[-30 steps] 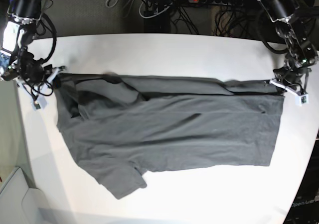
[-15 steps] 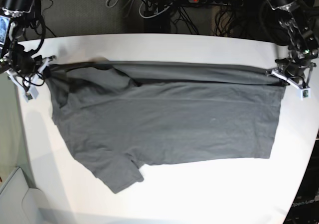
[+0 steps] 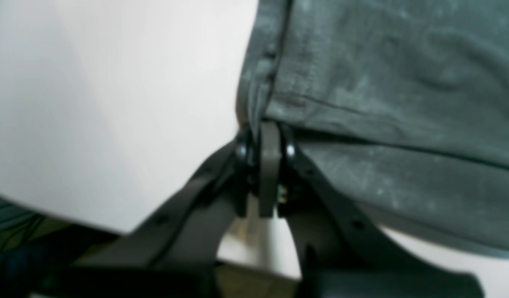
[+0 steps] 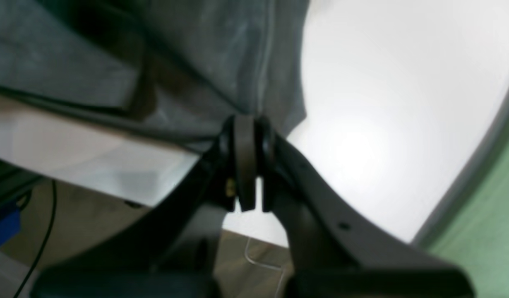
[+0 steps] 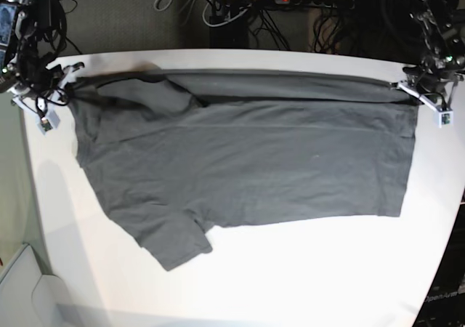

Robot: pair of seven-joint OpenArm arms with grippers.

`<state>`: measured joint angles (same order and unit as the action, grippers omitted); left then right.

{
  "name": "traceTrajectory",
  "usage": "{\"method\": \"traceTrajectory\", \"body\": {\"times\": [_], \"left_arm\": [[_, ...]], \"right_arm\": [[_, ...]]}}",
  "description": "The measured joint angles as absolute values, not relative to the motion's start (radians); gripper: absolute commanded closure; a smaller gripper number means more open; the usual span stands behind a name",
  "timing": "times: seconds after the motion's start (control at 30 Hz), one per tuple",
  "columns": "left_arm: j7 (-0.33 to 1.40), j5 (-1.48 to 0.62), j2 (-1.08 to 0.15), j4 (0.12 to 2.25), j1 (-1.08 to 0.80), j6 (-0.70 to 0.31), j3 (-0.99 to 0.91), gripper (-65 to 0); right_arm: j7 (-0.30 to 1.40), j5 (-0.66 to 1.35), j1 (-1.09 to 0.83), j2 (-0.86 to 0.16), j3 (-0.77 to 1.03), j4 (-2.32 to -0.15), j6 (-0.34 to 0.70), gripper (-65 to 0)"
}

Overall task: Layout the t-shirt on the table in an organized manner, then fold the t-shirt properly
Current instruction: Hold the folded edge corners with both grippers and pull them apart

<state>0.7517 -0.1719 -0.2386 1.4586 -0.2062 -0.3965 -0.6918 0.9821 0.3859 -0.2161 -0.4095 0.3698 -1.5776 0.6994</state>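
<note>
Nearest me in the base view, low in the frame, is bare white counter [image 5: 305, 283], smooth and faintly glossy. Above it one short sleeve of the t-shirt [image 5: 247, 160] juts toward the lower left; the dark charcoal body spreads across the middle of the frame, mostly flat, with soft creases near the upper left. Along the far edge a doubled band of cloth runs taut from the upper left to the upper right.

At the upper right, my left fingers [image 5: 416, 93] are pinched closed on the hem corner; the wrist view shows the stitched hem [image 3: 279, 82] clamped between them. At the upper left, my right fingers [image 5: 62, 87] are closed on the opposite corner of the cloth.

I judge the shirt light, limp and easily stretched, so corners and seams are the sound places to hold; a mid-panel grip would only bunch it.
</note>
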Motion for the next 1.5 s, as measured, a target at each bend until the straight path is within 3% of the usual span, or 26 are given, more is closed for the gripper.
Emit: {"method": "traceTrajectory", "body": {"times": [0.47, 0.6, 0.73, 0.83, 1.03, 1.5], "left_arm": [[0.728, -0.18, -0.244, 1.46, -0.257, -0.397, -0.691, -3.6], [0.728, -0.178, -0.248, 1.462, -0.268, -0.393, -0.693, -21.1], [0.732, -0.179, -0.249, 1.499, -0.305, -0.389, -0.697, -41.4], [0.752, -0.168, -0.242, 1.539, -0.314, -0.39, -0.698, -48.8], [0.744, -0.173, -0.241, 1.611, -0.346, -0.393, -0.698, -49.3], [0.752, -0.187, -0.21, 1.674, -0.368, -0.393, -0.793, -49.5]], "right_arm": [[0.972, 0.391, -0.279, -0.403, 0.373, -1.583, 0.699, -0.1], [0.976, 0.39, -0.279, -0.403, 0.373, -1.585, 0.699, -4.6], [0.971, 0.399, -0.297, -0.404, 0.375, -1.591, 0.699, -17.5], [0.978, 0.398, -0.3, -0.401, 0.389, -1.594, 0.699, -25.2], [1.045, 0.37, -0.332, -0.35, 0.545, -1.67, 0.698, -31.4], [1.08, 0.387, -0.34, -0.266, 0.56, -1.873, 0.699, -31.4]]}}
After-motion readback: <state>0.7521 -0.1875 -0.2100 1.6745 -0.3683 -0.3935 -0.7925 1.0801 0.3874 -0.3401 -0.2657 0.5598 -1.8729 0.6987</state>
